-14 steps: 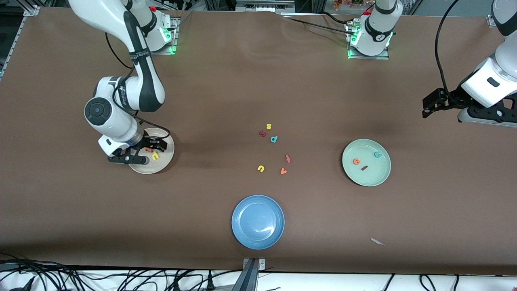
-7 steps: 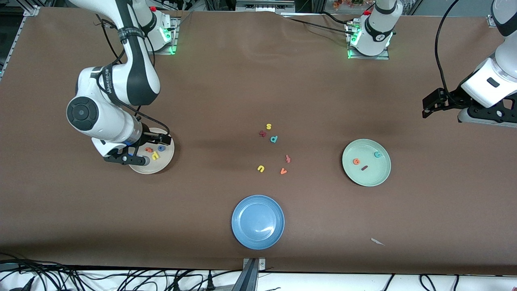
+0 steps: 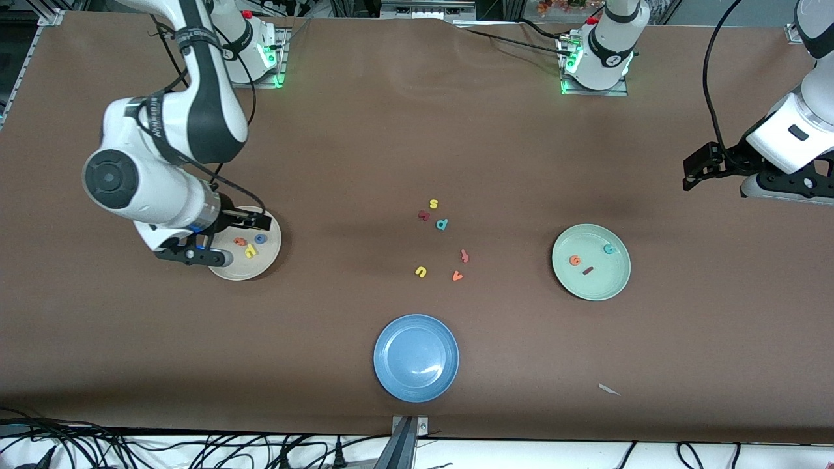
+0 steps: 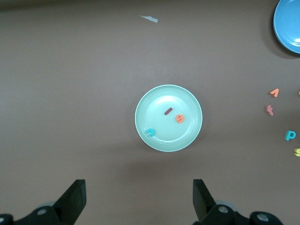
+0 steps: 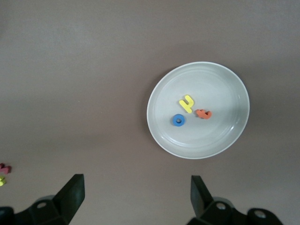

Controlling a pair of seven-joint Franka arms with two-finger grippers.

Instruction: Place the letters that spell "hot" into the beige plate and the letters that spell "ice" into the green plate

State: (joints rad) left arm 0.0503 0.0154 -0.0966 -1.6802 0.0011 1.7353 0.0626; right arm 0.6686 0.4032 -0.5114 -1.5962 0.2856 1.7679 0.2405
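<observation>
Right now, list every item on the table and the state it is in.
Beige plate: holds h, o, t.
Green plate: holds i, c, e.
Blue plate: empty.
Spare letters: loose on the table.
Right end effector: open, over the beige plate.
Left end effector: open, waiting.

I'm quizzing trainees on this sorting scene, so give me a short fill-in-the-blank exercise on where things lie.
1. The blue "o" lies in the ____ plate.
2. The teal "c" lies in the ____ plate.
3. The plate nearest the front camera is ____ in colour.
4. The right gripper hangs open, holding ____.

Missing words: beige; green; blue; nothing
</observation>
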